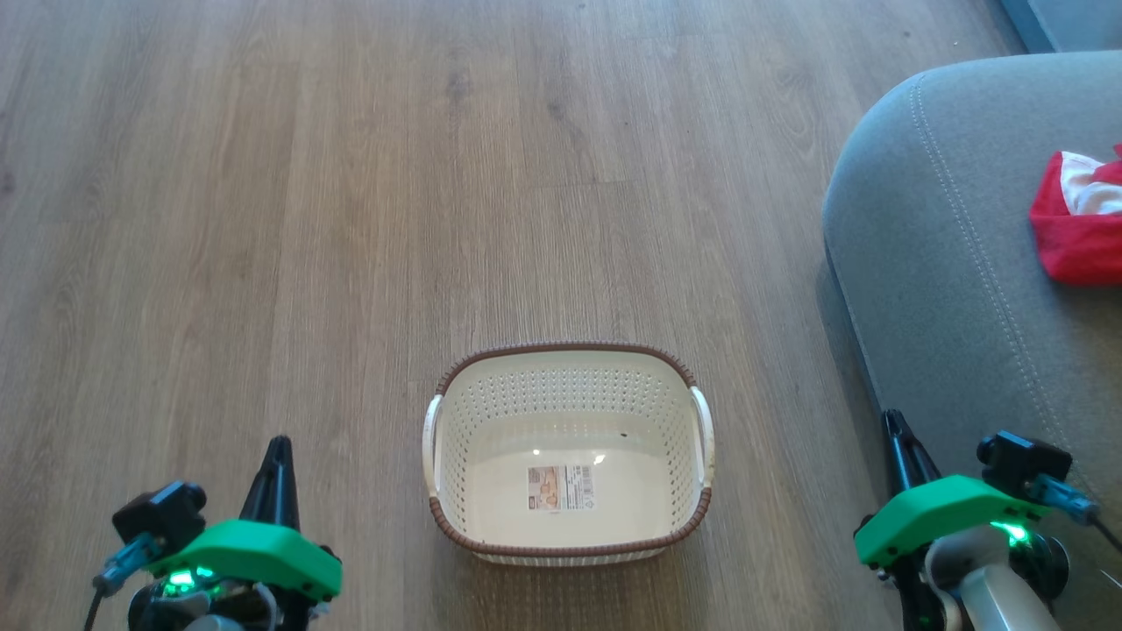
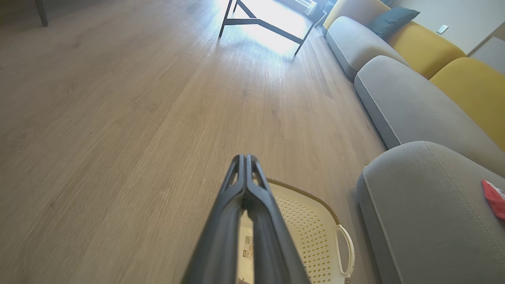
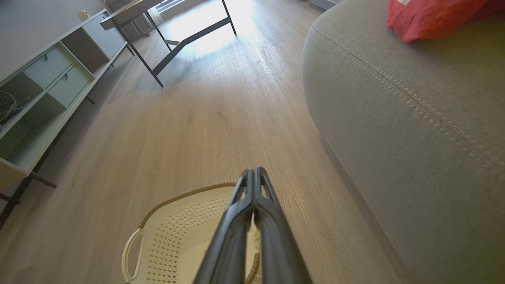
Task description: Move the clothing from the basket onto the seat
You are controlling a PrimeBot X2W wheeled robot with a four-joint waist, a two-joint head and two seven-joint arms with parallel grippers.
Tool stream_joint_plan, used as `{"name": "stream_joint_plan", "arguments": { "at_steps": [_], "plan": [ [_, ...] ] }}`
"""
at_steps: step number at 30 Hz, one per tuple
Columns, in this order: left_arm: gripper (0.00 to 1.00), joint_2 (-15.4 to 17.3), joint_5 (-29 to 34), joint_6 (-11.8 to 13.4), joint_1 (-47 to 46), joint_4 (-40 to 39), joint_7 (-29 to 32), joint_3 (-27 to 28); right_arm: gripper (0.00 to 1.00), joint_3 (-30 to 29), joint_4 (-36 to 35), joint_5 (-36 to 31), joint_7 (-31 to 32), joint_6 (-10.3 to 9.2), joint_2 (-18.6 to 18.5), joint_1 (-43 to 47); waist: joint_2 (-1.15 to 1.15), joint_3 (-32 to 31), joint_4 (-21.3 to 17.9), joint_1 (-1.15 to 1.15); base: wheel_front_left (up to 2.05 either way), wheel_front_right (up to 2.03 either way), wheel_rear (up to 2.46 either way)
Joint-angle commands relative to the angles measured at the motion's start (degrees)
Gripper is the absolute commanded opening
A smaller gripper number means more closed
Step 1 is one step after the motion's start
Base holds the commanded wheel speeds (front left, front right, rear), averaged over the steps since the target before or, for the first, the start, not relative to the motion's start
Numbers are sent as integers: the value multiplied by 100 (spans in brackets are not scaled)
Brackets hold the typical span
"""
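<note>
The cream basket (image 1: pixel 568 535) stands on the wood floor at the lower centre of the head view, with nothing in it but the label (image 1: pixel 560 488) on its bottom. Red clothing with white parts (image 1: pixel 1082 219) lies on the grey seat (image 1: pixel 947 263) at the right edge. My left gripper (image 1: pixel 279 444) is shut at the lower left, left of the basket and holding nothing. At the lower right my right gripper (image 1: pixel 891 419) is shut too, beside the seat's front edge. The basket (image 2: pixel 311 232), seat (image 2: pixel 426 213) and clothing (image 2: pixel 495 197) appear behind my left gripper (image 2: pixel 245 158). The right wrist view has my right gripper (image 3: pixel 253 171), basket (image 3: pixel 177 232), seat (image 3: pixel 394 118) and clothing (image 3: pixel 426 15).
Wood floor (image 1: pixel 351 219) stretches around the basket. More grey and yellow sofa cushions (image 2: pixel 398 98) run along the right of the left wrist view. A black-legged table (image 3: pixel 181 39) and a pale shelf unit (image 3: pixel 43 90) stand farther off.
</note>
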Motion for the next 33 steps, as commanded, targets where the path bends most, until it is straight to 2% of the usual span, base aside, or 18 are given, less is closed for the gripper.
{"name": "stream_joint_plan", "arguments": {
  "at_steps": [1,33],
  "plan": [
    [0,7,-152,-50,-257,-220,40,102,0,-46,-219,163,46,10,3,-195,0,-4,3,0,0,0,0],
    [0,12,-2171,-161,-375,-317,552,332,0,-365,-417,2124,555,19,63,-172,0,-95,83,0,0,0,0]
  ]
}}
